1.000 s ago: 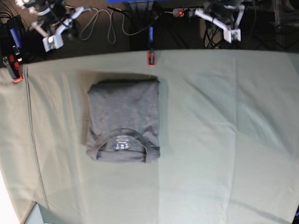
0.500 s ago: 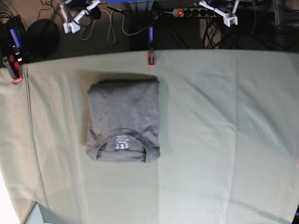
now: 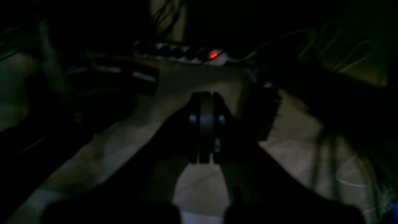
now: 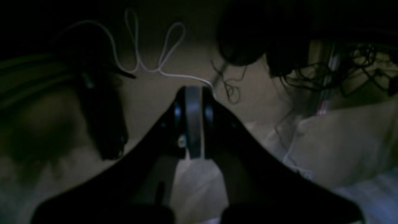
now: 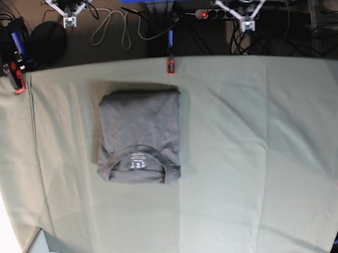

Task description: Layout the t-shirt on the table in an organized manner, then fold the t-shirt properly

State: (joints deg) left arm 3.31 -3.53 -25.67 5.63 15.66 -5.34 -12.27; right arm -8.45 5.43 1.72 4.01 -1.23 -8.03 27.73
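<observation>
Pale green cloth table carries dark grey t-shirt folded left of centre, collar toward us. We judge fold done — best to park arms clear, leave shirt untouched. Left gripper and right gripper both clenched, empty, behind far edge — pulled further back than before.

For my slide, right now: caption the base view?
Folded t-shirt lies collar-forward on the table; both arms parked beyond the far edge.
</observation>
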